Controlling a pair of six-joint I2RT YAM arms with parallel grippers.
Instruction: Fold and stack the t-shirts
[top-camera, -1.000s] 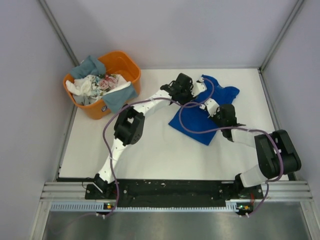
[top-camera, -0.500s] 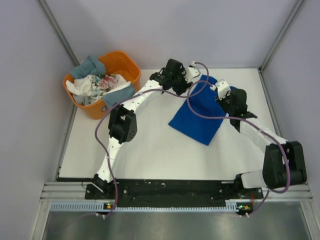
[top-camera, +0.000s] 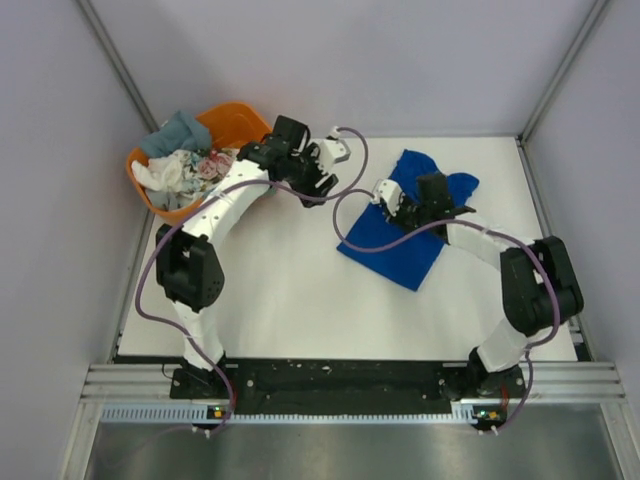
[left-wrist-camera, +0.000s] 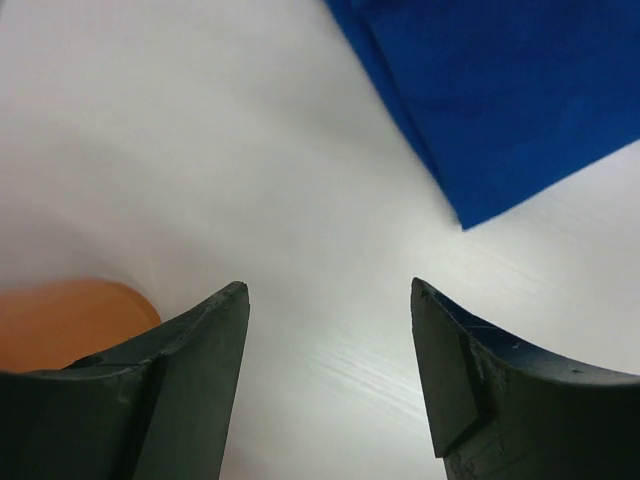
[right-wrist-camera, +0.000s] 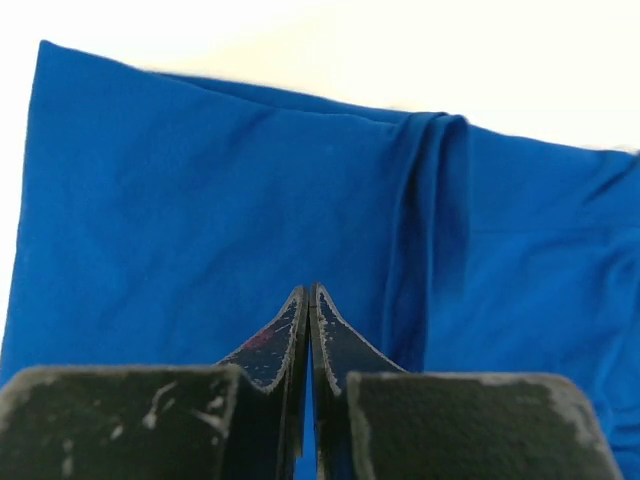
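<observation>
A royal blue t-shirt (top-camera: 398, 247) lies folded on the white table right of centre, with a bunched fold (right-wrist-camera: 425, 200) running across it; its corner (left-wrist-camera: 520, 100) shows in the left wrist view. My right gripper (top-camera: 403, 207) (right-wrist-camera: 309, 288) hovers low over this shirt, shut, with no cloth pinched between its tips. My left gripper (top-camera: 318, 180) (left-wrist-camera: 330, 290) is open and empty over bare table, between the blue shirt and the tub. Grey-blue (top-camera: 180, 130), white (top-camera: 163, 172) and floral (top-camera: 210, 163) t-shirts sit heaped in the tub.
The orange plastic tub (top-camera: 243, 122) stands at the back left corner; its rim (left-wrist-camera: 60, 320) shows at the lower left of the left wrist view. Grey walls close in the table on three sides. Purple cables loop from both arms.
My left arm has swung left, away from the blue shirt toward the tub, with its jaws opening wider. My right gripper has moved over the shirt's middle and closed.
</observation>
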